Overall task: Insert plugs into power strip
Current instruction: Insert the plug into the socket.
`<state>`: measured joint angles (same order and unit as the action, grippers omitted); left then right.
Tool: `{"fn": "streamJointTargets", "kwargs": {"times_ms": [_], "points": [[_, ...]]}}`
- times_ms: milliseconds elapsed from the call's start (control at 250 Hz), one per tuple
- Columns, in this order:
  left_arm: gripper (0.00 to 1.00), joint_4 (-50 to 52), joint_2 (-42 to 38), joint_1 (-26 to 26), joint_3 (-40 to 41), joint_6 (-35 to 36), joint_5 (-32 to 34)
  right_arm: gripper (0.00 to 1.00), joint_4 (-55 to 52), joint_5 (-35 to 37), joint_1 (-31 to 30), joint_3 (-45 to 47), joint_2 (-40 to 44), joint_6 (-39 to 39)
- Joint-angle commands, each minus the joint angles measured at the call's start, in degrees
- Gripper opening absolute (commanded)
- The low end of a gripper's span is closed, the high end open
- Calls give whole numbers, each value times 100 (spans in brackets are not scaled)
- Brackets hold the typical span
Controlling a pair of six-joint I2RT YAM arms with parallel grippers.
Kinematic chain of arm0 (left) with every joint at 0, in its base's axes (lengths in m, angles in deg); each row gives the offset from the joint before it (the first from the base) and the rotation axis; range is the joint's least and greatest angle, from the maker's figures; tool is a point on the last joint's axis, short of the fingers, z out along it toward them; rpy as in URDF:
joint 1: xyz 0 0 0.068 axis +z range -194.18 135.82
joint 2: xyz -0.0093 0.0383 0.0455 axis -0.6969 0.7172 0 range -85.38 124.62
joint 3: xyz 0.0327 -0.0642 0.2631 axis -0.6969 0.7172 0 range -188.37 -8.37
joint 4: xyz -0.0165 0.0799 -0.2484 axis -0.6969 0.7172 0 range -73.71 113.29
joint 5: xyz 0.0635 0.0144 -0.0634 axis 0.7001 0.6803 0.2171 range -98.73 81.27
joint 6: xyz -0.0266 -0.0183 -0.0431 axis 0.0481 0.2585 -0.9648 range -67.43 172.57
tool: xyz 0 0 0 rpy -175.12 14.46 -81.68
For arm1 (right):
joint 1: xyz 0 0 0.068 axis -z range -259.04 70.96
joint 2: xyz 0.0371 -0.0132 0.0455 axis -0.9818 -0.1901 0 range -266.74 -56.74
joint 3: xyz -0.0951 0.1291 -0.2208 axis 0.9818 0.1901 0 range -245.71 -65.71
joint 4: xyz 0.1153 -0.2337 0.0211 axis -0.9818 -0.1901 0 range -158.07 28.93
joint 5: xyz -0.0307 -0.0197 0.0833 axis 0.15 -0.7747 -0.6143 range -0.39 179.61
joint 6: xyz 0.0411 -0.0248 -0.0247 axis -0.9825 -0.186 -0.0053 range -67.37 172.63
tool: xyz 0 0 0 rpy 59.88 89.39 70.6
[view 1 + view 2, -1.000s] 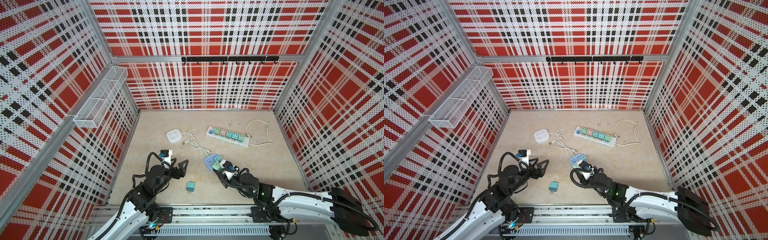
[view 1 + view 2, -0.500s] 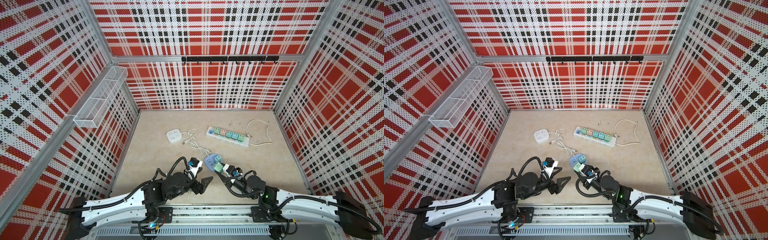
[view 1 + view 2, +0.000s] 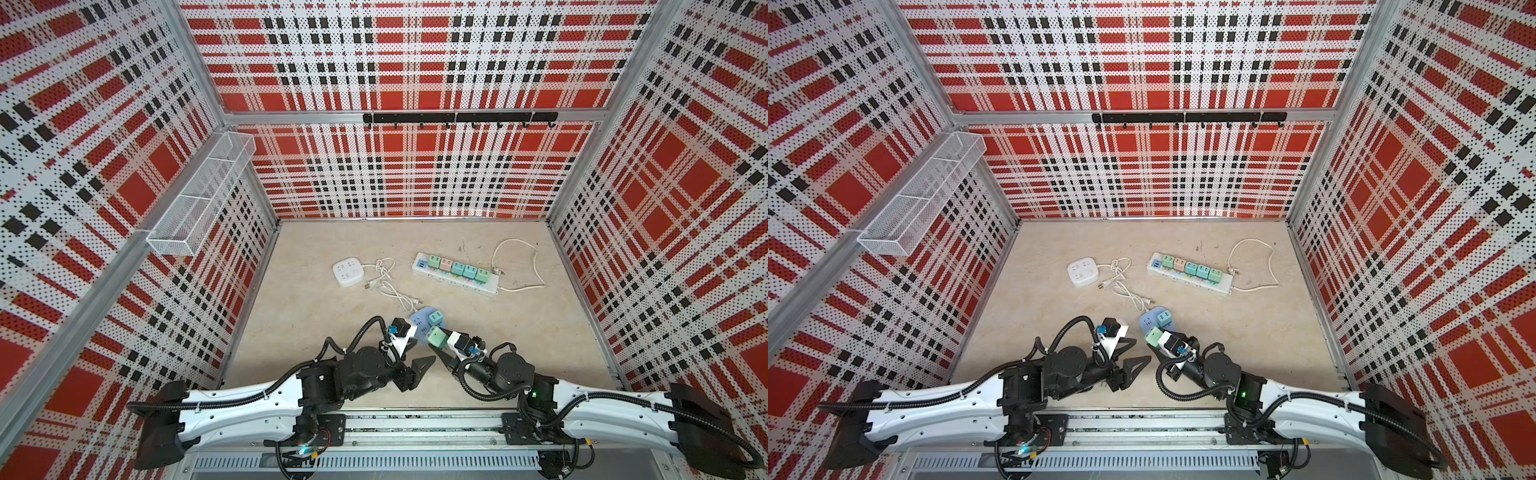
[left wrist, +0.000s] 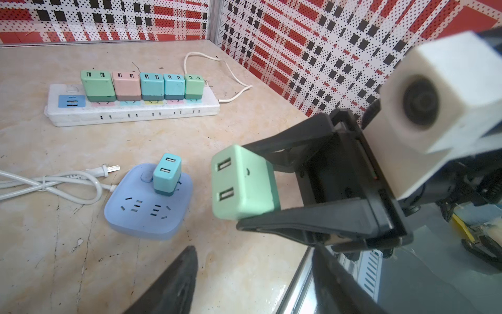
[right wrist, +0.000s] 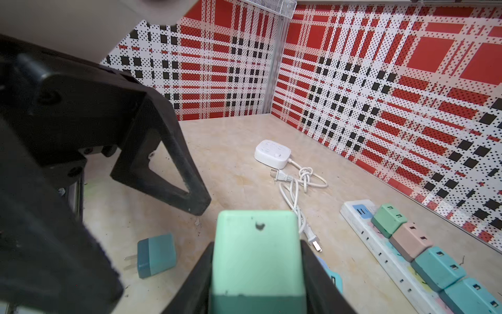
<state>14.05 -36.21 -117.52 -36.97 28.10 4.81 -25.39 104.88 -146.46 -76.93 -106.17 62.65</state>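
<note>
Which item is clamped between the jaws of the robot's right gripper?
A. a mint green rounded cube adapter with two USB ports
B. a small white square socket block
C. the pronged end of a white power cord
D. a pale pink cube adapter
A: in the left wrist view the right gripper is shut on the mint green rounded cube adapter, its black fingers pressing two opposite sides.

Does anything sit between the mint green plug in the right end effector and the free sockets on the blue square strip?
Nothing visible does. The mint green plug, clamped in the right end effector, hangs close to the blue square strip with a clear gap between. The teal plug fills one socket; the others show free.
</note>
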Motion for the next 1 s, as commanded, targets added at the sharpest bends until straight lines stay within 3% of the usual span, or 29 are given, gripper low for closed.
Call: {"fn": "streamJointTargets", "kwargs": {"times_ms": [0, 116, 316, 540, 828, 896, 992], "points": [[67, -283, 21, -23, -95, -129, -27, 21, 498, -142, 18, 19, 22, 148], [62, -325, 40, -25, -86, -137, -18, 20, 535, -245, 18, 15, 30, 141], [66, -377, 93, 88, -117, -239, 236, 19, 624, -624, 18, 41, 1, 135], [65, -585, 306, 587, -220, -549, -298, 17, 751, -931, 18, 72, -4, 126], [61, -809, 895, 602, -565, -556, -816, 16, 1016, -1147, 19, -28, -301, 139], [54, -827, 1009, 602, -619, -548, -855, 16, 1083, -1166, 10, -38, -380, 132], [30, -891, 1068, 602, -626, -535, -886, 16, 1102, -1159, 14, -64, -441, 137]]}}
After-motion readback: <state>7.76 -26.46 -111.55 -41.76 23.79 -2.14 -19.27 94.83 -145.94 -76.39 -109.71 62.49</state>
